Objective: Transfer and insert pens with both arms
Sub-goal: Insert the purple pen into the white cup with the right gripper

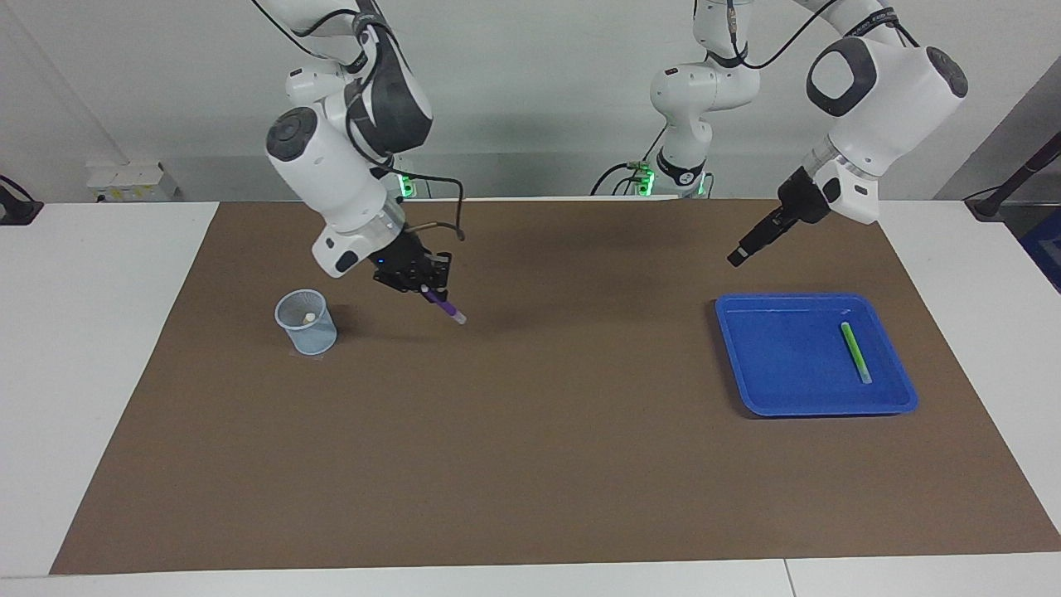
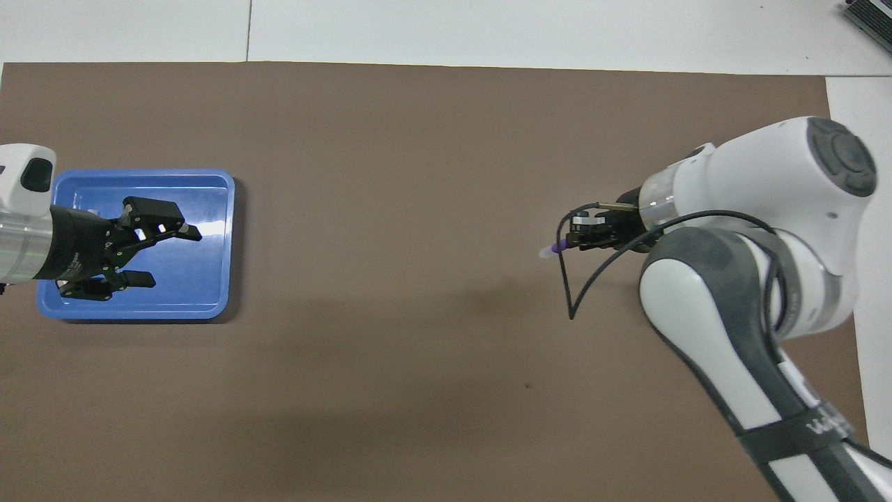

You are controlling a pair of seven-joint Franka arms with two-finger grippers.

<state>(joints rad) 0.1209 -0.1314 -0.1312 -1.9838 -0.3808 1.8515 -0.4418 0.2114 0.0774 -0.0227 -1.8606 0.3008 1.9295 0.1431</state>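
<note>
My right gripper (image 1: pixel 431 290) is shut on the purple pen (image 1: pixel 450 310), which slants down with its pale end lowest, over the brown mat (image 1: pixel 530 431) beside the mesh cup (image 1: pixel 307 322). A pale pen end (image 1: pixel 308 317) shows inside the cup. The green pen (image 1: pixel 855 351) lies in the blue tray (image 1: pixel 746 356). Over the tray hangs my left gripper (image 1: pixel 736 259), open and holding nothing. In the overhead view the left gripper (image 2: pixel 173 256) covers part of the tray (image 2: pixel 230 244), the right gripper (image 2: pixel 578 237) holds the purple pen (image 2: pixel 550 249), and the right arm hides the cup.
The mat covers most of the white table (image 1: pixel 99 348). The cup stands toward the right arm's end and the tray toward the left arm's end. Two small white arm bases with green lights (image 1: pixel 680 166) stand at the robots' edge.
</note>
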